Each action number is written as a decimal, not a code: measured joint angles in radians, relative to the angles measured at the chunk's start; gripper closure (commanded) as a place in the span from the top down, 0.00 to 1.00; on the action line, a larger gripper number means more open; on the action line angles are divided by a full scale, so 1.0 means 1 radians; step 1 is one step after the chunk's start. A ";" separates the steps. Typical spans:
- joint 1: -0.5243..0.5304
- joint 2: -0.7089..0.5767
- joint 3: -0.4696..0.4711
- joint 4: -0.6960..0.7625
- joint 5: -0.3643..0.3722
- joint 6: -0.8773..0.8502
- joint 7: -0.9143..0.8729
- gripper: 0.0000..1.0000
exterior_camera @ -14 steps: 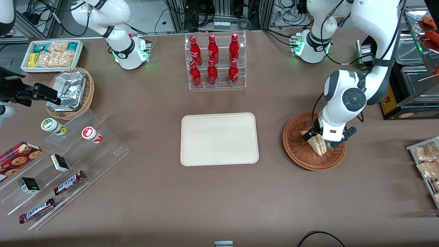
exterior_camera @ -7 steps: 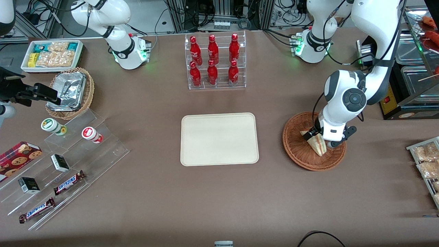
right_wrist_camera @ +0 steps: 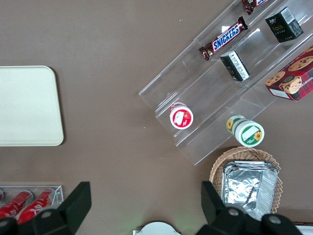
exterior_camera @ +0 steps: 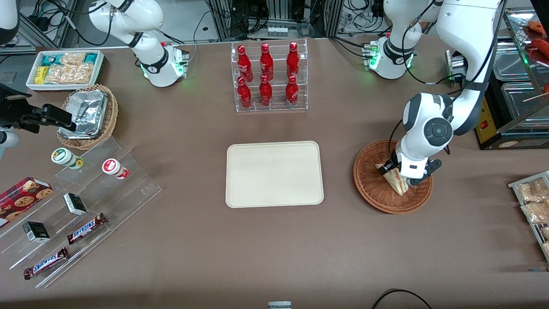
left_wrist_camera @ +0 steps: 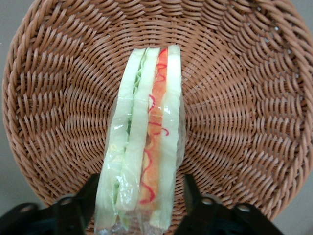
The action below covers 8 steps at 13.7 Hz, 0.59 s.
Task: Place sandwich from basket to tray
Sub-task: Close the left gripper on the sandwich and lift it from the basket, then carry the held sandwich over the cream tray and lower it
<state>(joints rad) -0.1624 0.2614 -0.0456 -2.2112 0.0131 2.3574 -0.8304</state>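
Observation:
The sandwich (exterior_camera: 395,180) is a clear-wrapped wedge with red and green layers. It lies in the reddish-brown wicker basket (exterior_camera: 372,189) toward the working arm's end of the table. My left gripper (exterior_camera: 399,175) is down in the basket, with its fingers straddling the wide end of the sandwich. In the left wrist view the sandwich (left_wrist_camera: 144,142) stands on edge on the basket weave (left_wrist_camera: 234,98), and my gripper (left_wrist_camera: 139,205) is open, with a black finger (left_wrist_camera: 88,200) on each side and a small gap at one side. The cream tray (exterior_camera: 274,174) lies bare at the table's middle.
A clear rack of red bottles (exterior_camera: 268,77) stands farther from the camera than the tray. A tan basket of foil packs (exterior_camera: 88,113), a white snack bin (exterior_camera: 64,68) and acrylic steps with snacks (exterior_camera: 77,193) are at the parked arm's end. Snack packets (exterior_camera: 534,201) lie at the working arm's end.
The left arm's elbow has shifted slightly toward the tray and the gripper has settled a little around the sandwich. The sandwich stays in the basket.

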 measured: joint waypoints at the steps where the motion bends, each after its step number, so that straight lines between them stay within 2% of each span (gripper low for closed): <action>1: 0.000 0.001 0.001 0.000 0.000 0.000 0.000 0.00; 5: 0.000 -0.009 0.001 0.023 0.001 -0.020 0.013 0.00; 8: -0.001 -0.031 -0.003 0.106 0.002 -0.160 0.081 0.00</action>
<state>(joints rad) -0.1635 0.2300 -0.0489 -2.1052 0.0152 2.1969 -0.7492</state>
